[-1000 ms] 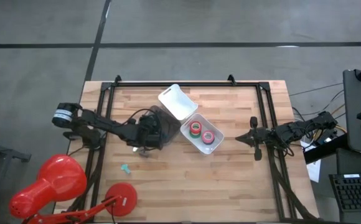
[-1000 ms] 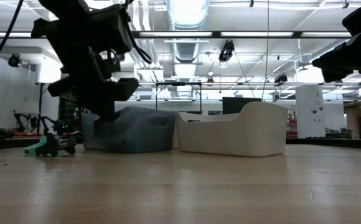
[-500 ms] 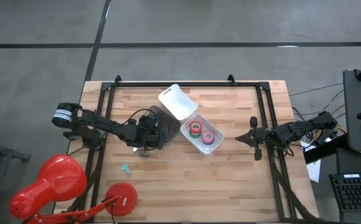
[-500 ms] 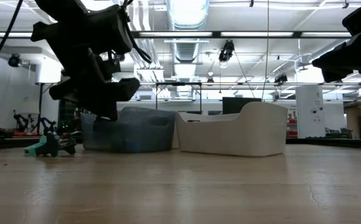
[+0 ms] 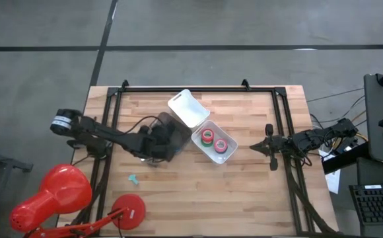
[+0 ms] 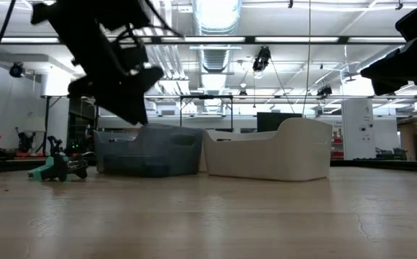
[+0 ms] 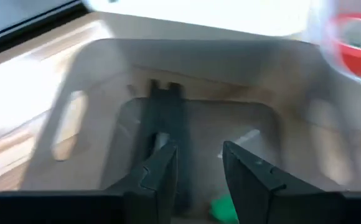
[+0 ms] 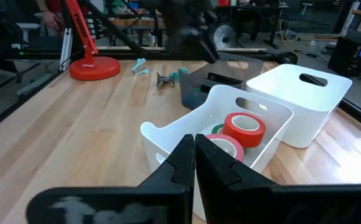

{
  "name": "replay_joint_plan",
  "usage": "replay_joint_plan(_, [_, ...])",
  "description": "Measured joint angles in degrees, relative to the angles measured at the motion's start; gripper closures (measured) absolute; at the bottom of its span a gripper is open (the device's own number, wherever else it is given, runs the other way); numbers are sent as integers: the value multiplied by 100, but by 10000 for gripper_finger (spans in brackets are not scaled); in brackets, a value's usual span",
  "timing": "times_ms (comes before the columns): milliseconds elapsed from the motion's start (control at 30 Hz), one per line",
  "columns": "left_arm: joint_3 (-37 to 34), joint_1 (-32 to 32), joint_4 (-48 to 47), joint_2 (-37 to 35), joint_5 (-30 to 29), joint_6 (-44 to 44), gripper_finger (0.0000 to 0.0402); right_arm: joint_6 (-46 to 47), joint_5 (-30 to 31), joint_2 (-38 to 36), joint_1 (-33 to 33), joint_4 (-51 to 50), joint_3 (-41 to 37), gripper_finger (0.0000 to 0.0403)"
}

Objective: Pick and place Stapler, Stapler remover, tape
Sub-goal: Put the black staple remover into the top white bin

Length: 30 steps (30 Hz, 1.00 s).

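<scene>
On a wooden table [image 5: 244,192] under ceiling lights, the left tool [image 7: 196,165] hangs empty, fingers narrowly parted, above the stapler [image 7: 165,127] inside a grey bin [image 5: 172,132]. Tape [image 8: 244,129] sits in the white bin [image 8: 168,140]. The right tool [image 8: 195,155], closed, waits at the table's right.

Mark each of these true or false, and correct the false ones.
1. The stapler lies in the grey bin. True.
2. The tape rolls sit in the grey bin. False: they sit in a white bin.
3. The left gripper holds the stapler. False: its fingers are open above it, holding nothing.
4. The right gripper waits at the table's right side, away from the bins. True.
5. The red lamp stands between the two white bins. False: it stands at the table's left front corner.
</scene>
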Motion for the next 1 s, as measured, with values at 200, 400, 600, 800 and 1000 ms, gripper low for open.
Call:
replay_joint_plan(200, [134, -699, -2, -395, 792, 984, 271, 0, 0, 0, 2, 0, 0, 394])
replay_joint_plan(400, [-30, -1294, 2, -579, 2100, 1673, 275, 0, 0, 0, 2, -2, 0, 394])
replay_joint_plan(600, [-273, -1603, -170, -508, 2511, 1975, 275, 0, 0, 0, 2, 0, 0, 394])
replay_joint_plan(800, [-532, -1697, -359, -481, 2504, 1954, 283, 0, 0, 0, 2, 0, 0, 394])
replay_joint_plan(1000, [-739, -1697, -429, -481, 2501, 2552, 295, 0, 0, 0, 2, 0, 0, 394])
